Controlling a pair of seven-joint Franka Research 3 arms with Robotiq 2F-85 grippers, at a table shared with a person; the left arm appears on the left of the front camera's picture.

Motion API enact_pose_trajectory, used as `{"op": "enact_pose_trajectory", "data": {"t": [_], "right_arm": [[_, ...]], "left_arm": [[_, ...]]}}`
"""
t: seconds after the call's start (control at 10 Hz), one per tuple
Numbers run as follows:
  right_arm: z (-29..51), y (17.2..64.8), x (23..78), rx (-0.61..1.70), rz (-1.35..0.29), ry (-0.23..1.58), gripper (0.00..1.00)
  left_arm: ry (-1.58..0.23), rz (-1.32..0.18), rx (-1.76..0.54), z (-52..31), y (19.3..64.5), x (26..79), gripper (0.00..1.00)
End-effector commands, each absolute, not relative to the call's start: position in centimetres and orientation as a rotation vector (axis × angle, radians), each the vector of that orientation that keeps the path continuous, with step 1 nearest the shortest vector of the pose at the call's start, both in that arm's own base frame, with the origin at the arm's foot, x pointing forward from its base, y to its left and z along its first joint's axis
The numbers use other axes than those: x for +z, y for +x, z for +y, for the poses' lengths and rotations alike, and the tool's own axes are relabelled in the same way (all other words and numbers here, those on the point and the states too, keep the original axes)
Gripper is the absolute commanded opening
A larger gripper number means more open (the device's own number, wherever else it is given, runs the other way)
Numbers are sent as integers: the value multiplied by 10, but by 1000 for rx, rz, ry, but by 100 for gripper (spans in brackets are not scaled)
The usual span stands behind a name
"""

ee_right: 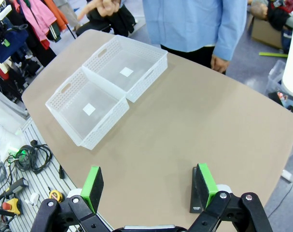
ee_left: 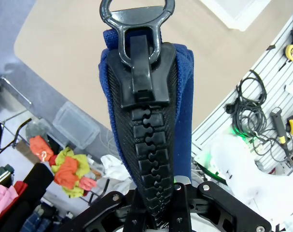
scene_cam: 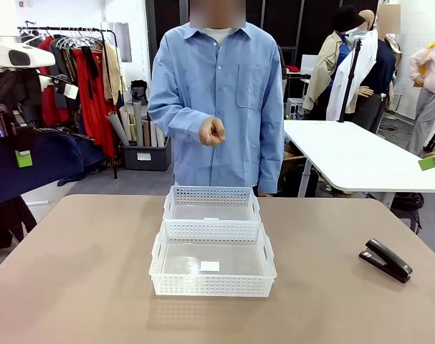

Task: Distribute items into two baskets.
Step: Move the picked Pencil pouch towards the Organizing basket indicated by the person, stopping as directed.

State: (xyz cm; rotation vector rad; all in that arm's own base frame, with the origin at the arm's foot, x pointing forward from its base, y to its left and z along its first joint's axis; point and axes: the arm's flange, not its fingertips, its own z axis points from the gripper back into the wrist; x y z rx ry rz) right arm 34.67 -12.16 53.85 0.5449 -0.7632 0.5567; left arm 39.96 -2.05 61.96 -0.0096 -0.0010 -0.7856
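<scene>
Left claw (ee_left: 156,215): pinching dark navy soft fabric zip pouch (ee_left: 147,121).
Right claw (ee_right: 148,186): spread, empty.
Advice: centre pouch above one white perforated plastic basket (scene_cam: 211,285), lower, then release.

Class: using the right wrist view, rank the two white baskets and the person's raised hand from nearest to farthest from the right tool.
1. Basket on the robot's side, left of centre.
2. Basket on the person's side, just beyond it.
3. Raised hand, top edge.

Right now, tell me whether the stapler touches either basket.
Apart. The front view shows the stapler lying off to the right, with bare table between it and the near basket and the far basket.
</scene>
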Motion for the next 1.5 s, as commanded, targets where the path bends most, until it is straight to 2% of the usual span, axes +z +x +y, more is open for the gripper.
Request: {"op": "enact_pose_trajectory", "data": {"t": [0.0,1.1,1.4], "right_arm": [[-123,349,540,575,-794,563,100],[-123,349,540,575,-794,563,100],[-123,349,540,575,-794,563,100]], "left_arm": [[-4,-12,-780,-20,398,623,0],[-10,-1,-786,-21,400,620,0],[-1,22,-868,-21,428,623,0]]}}
